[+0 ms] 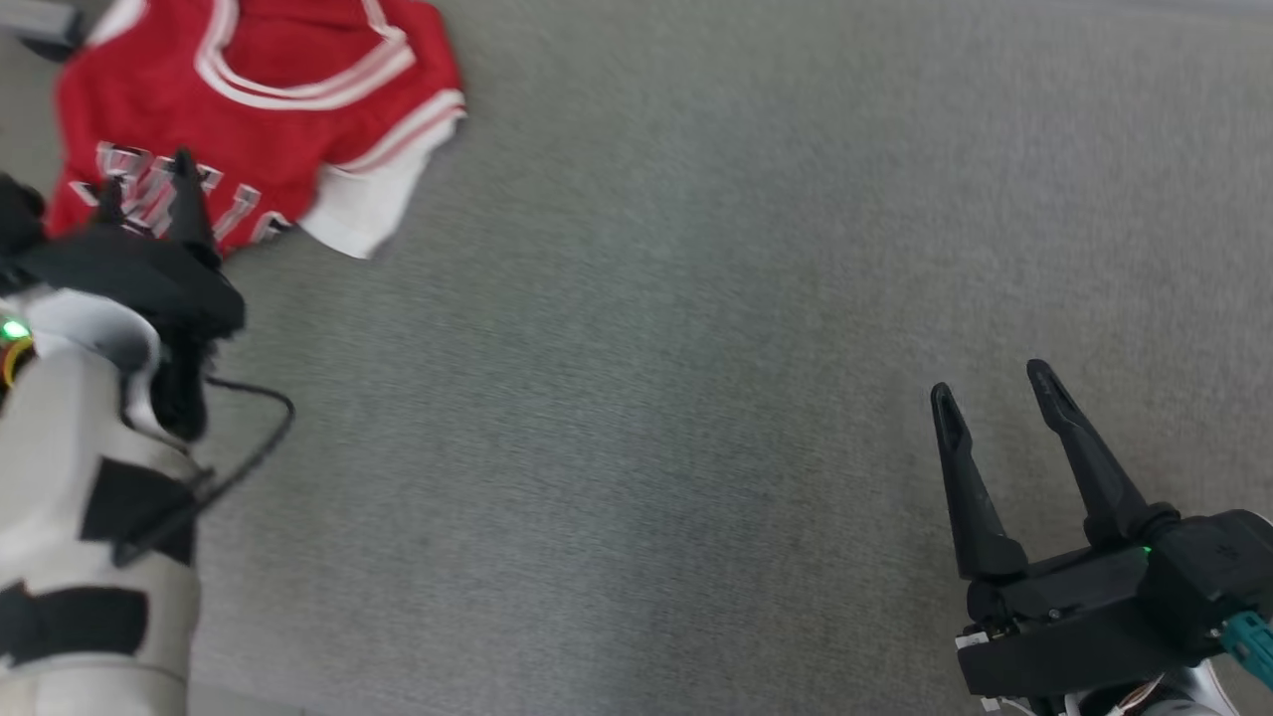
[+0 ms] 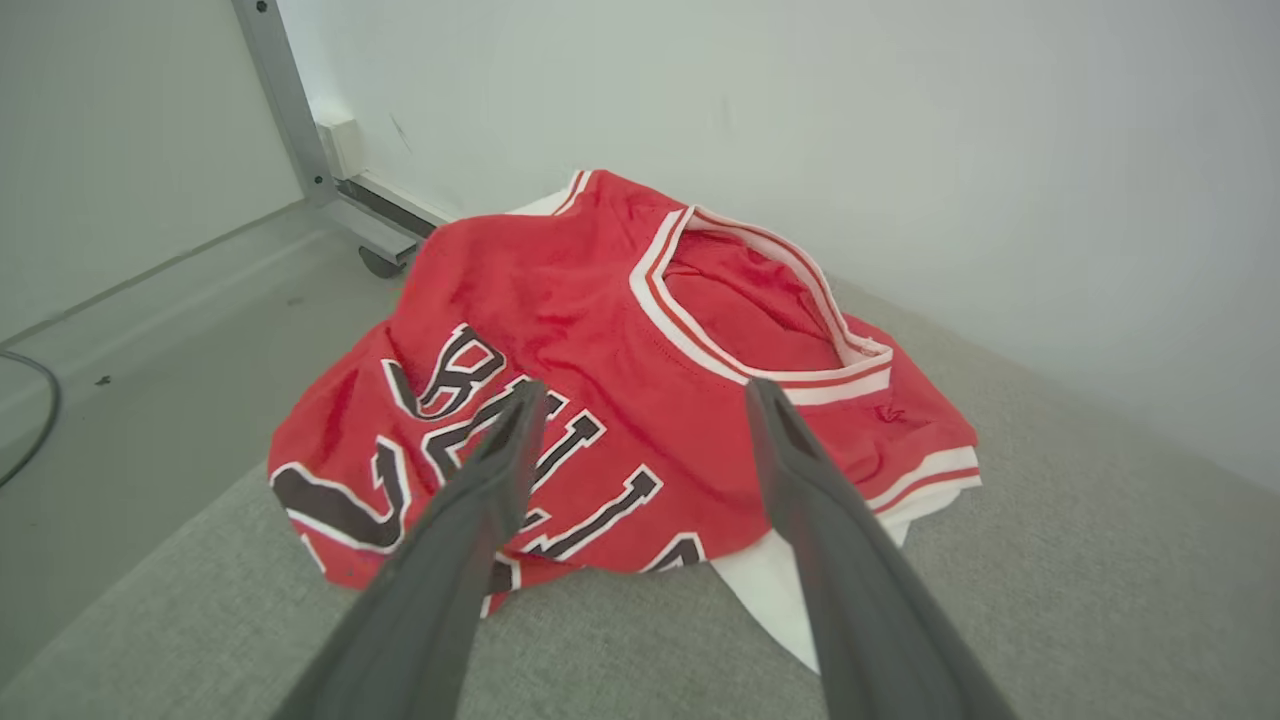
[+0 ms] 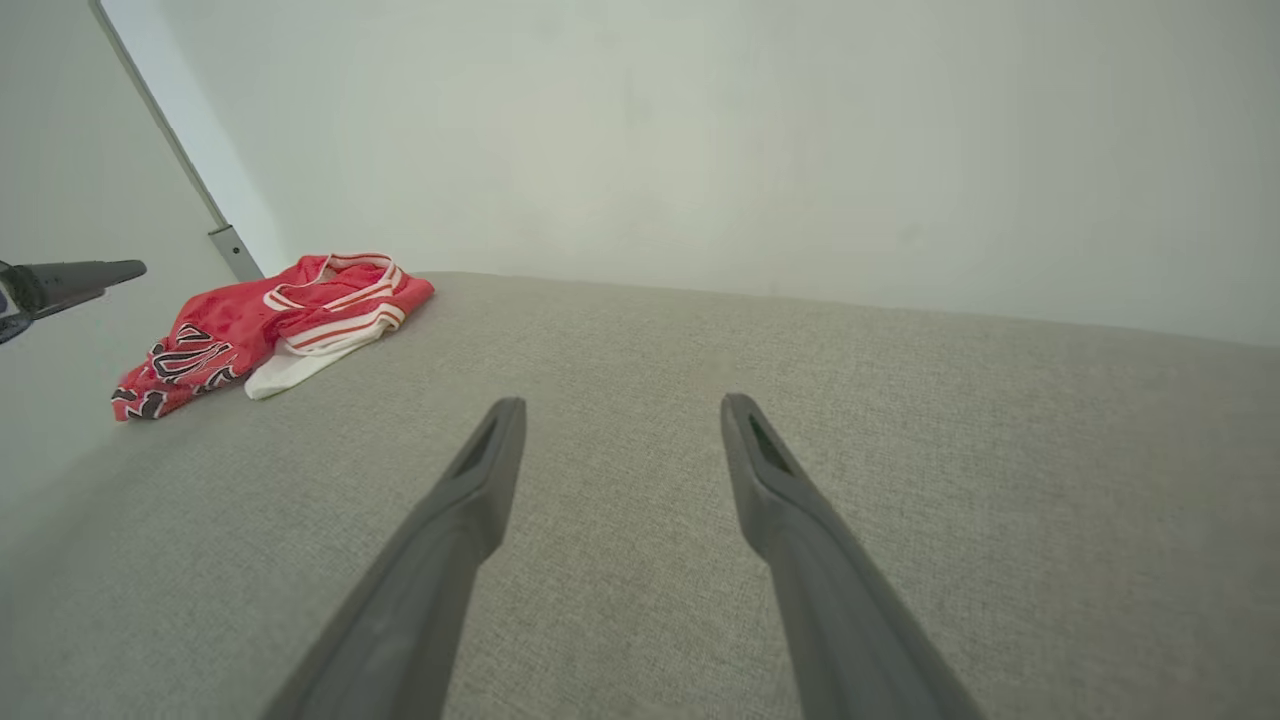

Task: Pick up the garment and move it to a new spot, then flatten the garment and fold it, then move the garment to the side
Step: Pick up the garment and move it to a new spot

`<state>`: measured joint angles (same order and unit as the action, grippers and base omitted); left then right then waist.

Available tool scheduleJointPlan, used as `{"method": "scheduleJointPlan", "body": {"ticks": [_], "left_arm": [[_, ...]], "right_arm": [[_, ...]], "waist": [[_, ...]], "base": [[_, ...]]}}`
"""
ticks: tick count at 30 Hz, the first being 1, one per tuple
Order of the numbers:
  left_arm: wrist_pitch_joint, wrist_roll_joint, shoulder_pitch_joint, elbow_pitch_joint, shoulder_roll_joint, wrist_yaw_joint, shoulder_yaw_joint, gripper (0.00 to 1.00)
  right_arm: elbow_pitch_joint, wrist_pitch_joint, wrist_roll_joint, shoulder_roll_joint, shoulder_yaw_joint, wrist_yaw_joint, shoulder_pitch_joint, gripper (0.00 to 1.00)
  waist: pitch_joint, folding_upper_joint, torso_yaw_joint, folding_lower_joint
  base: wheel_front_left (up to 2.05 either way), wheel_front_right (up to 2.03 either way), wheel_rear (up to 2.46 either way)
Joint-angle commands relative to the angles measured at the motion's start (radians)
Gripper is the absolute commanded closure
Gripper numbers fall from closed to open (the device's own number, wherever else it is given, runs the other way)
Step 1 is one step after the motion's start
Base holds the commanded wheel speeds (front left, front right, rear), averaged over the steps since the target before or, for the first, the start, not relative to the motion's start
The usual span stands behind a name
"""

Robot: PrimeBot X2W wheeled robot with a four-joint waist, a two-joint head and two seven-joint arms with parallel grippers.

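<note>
One red jersey (image 1: 249, 119) crumpled at grey fabric surface's (image 1: 646, 348) far-left corner; two pincers, left pincer (image 1: 145, 177) and right pincer (image 1: 990, 380), both open, empty.

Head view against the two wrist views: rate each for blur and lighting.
Head view: motion-smeared, the red jersey lettering streaked. Left wrist view: crisp, the lettering edges clean. Right wrist view: sharp weave on the grey fabric surface, flat even light, no hard shadows.

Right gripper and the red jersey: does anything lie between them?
No. Bare grey fabric stretches from the right gripper to the red jersey, as the right wrist view shows.
</note>
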<state>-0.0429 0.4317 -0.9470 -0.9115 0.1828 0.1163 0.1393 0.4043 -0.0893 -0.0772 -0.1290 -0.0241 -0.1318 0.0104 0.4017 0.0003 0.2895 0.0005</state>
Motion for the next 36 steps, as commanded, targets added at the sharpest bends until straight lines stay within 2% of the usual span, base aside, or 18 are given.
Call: {"method": "scheduleJointPlan", "body": {"ticks": [1,4,11,17,18,19,20,27,32,36], "left_arm": [[0.031,0.020,-0.042,-0.024,0.016,0.005,0.009,0.00],[0.091,0.051,-0.092,-0.066,0.035,0.004,0.029,0.00],[0.321,0.155,-0.233,-0.194,0.078,-0.060,0.104,0.00],[0.421,0.170,-0.245,-0.276,0.074,-0.106,0.109,0.00],[0.431,0.173,-0.240,-0.288,0.071,-0.109,0.109,0.06],[0.429,0.179,-0.235,-0.294,0.071,-0.109,0.112,0.74],[0.423,0.184,-0.229,-0.299,0.071,-0.104,0.115,1.00],[0.443,0.163,-0.218,-0.310,0.117,-0.064,0.088,1.00],[0.415,0.150,-0.230,-0.278,0.185,-0.036,0.074,1.00],[0.438,0.130,-0.238,-0.249,0.223,-0.011,0.040,1.00]], "right_arm": [[0.014,-0.001,0.004,0.004,-0.005,0.002,0.004,0.00],[0.029,0.002,0.006,0.003,-0.012,0.002,0.008,0.00],[0.054,0.020,0.008,0.012,-0.027,0.002,0.007,0.00],[0.036,0.040,0.006,0.027,-0.042,0.002,-0.008,0.00],[0.031,0.044,0.004,0.029,-0.047,0.002,-0.013,0.00],[0.025,0.048,0.001,0.030,-0.053,0.002,-0.019,0.00],[0.016,0.053,-0.003,0.032,-0.058,0.002,-0.025,0.00],[-0.052,0.085,-0.021,0.042,-0.089,0.002,-0.059,0.00],[-0.126,0.123,-0.048,0.051,-0.124,0.002,-0.095,0.00],[-0.214,0.165,-0.080,0.060,-0.156,0.002,-0.123,0.00]], "waist": [[0.158,-0.0003,-0.130,-0.0005],[0.177,-0.0003,-0.150,-0.0005],[0.230,-0.0003,-0.199,-0.0005],[0.242,-0.0003,-0.218,-0.0005],[0.242,-0.0003,-0.220,-0.0005],[0.242,-0.0003,-0.223,-0.0005],[0.238,-0.0003,-0.227,-0.0005],[0.187,-0.0003,-0.237,-0.0005],[0.108,-0.0003,-0.252,-0.0005],[0.009,-0.0003,-0.264,-0.0005]], "base": [[0.00,0.00,0.00],[0.00,0.00,0.00],[0.00,0.00,0.00],[0.00,0.00,0.00],[0.00,0.00,0.00],[0.00,0.00,0.00],[0.00,0.00,0.00],[0.00,0.00,0.00],[0.00,0.00,0.00],[0.00,0.00,0.00]]}}
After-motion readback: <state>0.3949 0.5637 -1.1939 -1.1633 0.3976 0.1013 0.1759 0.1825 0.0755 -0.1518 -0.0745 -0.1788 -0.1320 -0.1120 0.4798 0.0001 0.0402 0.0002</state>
